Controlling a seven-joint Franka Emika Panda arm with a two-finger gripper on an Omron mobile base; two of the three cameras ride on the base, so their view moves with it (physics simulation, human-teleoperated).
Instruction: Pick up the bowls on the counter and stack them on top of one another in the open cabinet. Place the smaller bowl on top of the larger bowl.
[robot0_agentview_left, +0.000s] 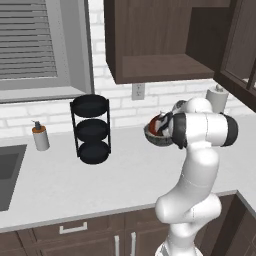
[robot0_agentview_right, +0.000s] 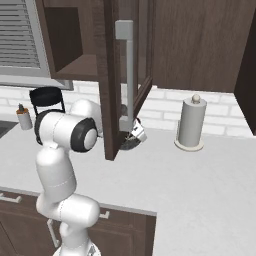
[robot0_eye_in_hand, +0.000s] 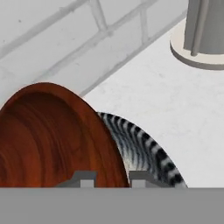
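In the hand view the smaller red-brown bowl (robot0_eye_in_hand: 52, 135) stands tilted on edge, and my gripper (robot0_eye_in_hand: 111, 180) is open around its rim, one fingertip (robot0_eye_in_hand: 85, 179) on each side. Right behind it lies the larger grey bowl (robot0_eye_in_hand: 144, 148), showing its striped inside. In the left base view the red-brown bowl (robot0_agentview_left: 159, 123) leans over the grey bowl (robot0_agentview_left: 156, 139), which rests on the counter (robot0_agentview_left: 75, 180) near the wall, half hidden by my forearm. The open cabinet (robot0_agentview_left: 160, 67) hangs above with a bare shelf. My gripper (robot0_agentview_right: 136, 131) sits just past the cabinet door (robot0_agentview_right: 112, 80).
A black three-tier rack (robot0_agentview_left: 91, 129) and a soap dispenser (robot0_agentview_left: 40, 136) stand to the left, and a sink (robot0_agentview_left: 7, 170) lies at the far left. A paper towel holder (robot0_agentview_right: 191, 122) stands to the right of the bowls. The glass-paned door hangs open close to my hand.
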